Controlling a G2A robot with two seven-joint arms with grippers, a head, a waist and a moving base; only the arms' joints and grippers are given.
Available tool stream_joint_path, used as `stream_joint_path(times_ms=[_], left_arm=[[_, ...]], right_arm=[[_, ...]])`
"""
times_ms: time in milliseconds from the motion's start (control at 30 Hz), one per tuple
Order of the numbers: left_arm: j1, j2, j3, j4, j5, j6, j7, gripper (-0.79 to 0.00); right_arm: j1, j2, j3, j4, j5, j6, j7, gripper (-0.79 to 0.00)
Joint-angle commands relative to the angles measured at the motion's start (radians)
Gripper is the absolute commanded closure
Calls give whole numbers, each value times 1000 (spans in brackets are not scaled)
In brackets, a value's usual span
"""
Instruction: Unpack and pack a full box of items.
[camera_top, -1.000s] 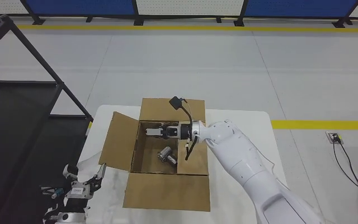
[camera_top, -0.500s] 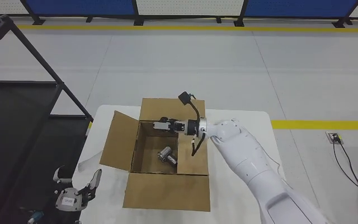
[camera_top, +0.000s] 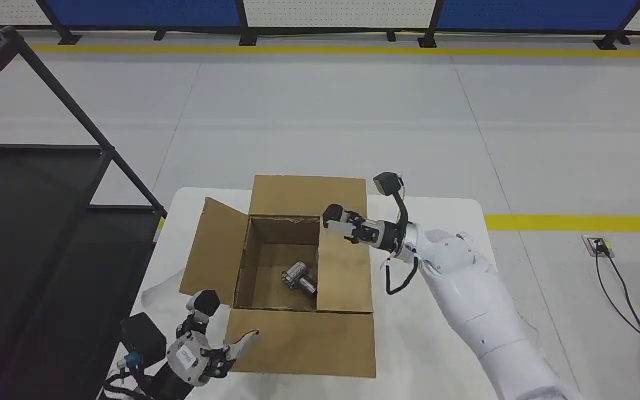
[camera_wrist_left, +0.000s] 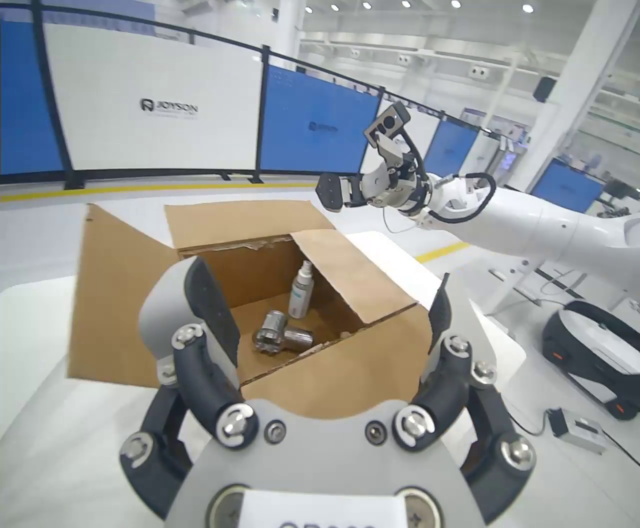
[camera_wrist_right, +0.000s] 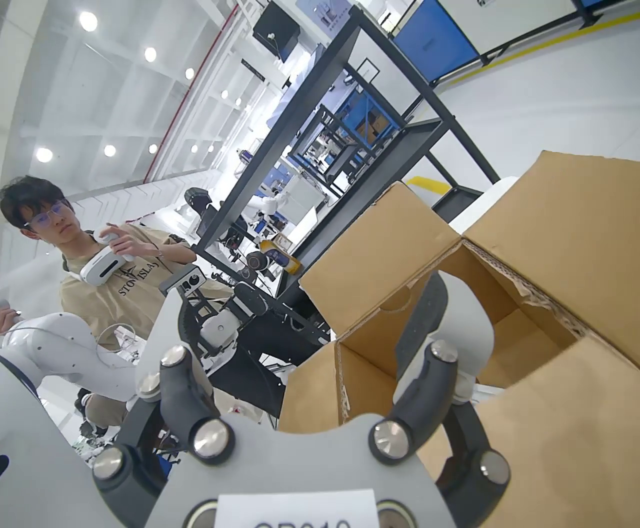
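Now left gripper (camera_wrist_left: 320, 285) spread, empty, before box (camera_wrist_left: 120, 300); right gripper (camera_wrist_right: 305, 310) spread above it; bottle (camera_wrist_left: 300, 292) label seemingly unreadable.

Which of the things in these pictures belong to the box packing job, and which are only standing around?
For the job: cardboard box, metal part and spray bottle inside it.
Just around: black rack, blue panels, floor socket.
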Motion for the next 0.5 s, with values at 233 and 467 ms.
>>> stream_joint_path(times_ms=[233,467], left_arm=[[-277,3,167,127,-54,22,-256,-785],[-347,0,185,155,1,97,-265,-785]], right_arm=[[-307,95,222,-327,-27,68,16,-785],[-356,105,248,-372,-20,100,20,-785]])
